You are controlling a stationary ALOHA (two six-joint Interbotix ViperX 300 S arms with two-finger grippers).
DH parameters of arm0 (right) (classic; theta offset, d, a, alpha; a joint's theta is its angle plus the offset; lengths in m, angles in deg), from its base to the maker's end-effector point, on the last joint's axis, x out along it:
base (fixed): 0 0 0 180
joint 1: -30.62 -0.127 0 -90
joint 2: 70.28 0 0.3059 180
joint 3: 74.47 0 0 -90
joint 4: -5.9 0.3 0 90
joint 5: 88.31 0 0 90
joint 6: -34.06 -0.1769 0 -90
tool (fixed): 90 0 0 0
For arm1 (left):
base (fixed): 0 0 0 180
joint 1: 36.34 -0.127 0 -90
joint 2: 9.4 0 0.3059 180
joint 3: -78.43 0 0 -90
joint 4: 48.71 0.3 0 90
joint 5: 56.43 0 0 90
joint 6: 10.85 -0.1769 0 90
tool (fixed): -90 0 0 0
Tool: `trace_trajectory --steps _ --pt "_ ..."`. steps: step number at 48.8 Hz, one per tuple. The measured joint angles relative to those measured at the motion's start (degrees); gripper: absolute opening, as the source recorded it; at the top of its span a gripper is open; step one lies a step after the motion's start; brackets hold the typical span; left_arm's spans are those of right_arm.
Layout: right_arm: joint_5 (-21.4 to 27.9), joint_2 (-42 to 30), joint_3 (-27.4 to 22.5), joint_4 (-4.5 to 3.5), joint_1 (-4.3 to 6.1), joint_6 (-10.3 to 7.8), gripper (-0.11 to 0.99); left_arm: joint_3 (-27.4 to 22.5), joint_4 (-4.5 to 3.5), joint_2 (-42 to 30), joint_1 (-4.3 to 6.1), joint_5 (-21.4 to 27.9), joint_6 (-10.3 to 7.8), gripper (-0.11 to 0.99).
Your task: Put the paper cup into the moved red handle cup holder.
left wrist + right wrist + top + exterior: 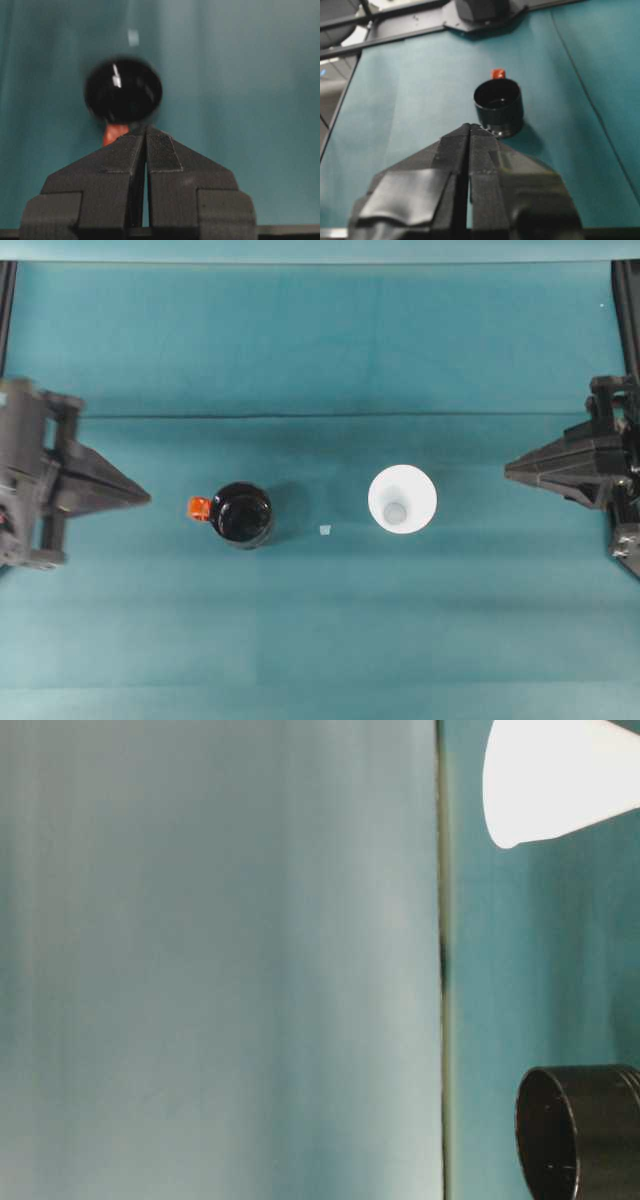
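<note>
Nothing was yet grasped: both claws, left (140, 497) and right (512, 471), pinched together, flanked the paper cup (402, 499) beside the red handle cup holder (241, 514), which probably needed shifting first.

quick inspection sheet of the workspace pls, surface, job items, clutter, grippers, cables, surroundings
surface: teal cloth, creased, otherwise bare.
job's things: paper cup upright, empty; red handle cup holder upright, empty, handle toward left arm. The two stand apart.
clutter: one small pale scrap between them.
grippers: left gripper and right gripper both shut, holding nothing, clear of both items.
cables: nothing seen.
surroundings: black frame rails at table edges.
</note>
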Motion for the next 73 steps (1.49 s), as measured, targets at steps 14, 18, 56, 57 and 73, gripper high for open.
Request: trace_trajectory --steps 14,18,56,57,73 --pt "0.4 0.0 0.0 0.00 0.00 0.00 -0.11 -5.4 0.00 -10.0 0.18 7.5 0.00 0.02" --pt "0.4 0.0 0.0 0.00 0.09 0.00 -0.11 -6.6 0.09 -11.5 0.00 9.3 0.00 0.02" --pt "3.3 0.0 0.0 0.00 0.35 -2.46 -0.11 -8.3 0.44 -15.5 -1.05 11.3 0.35 0.26" --pt "3.5 -0.1 0.0 0.00 0.35 -2.55 -0.11 -8.2 0.44 -15.7 -1.32 11.3 0.44 0.33" --pt "4.5 -0.1 0.0 0.00 1.14 -2.64 -0.11 -7.6 0.44 -22.6 -3.25 7.3 -1.23 0.98"
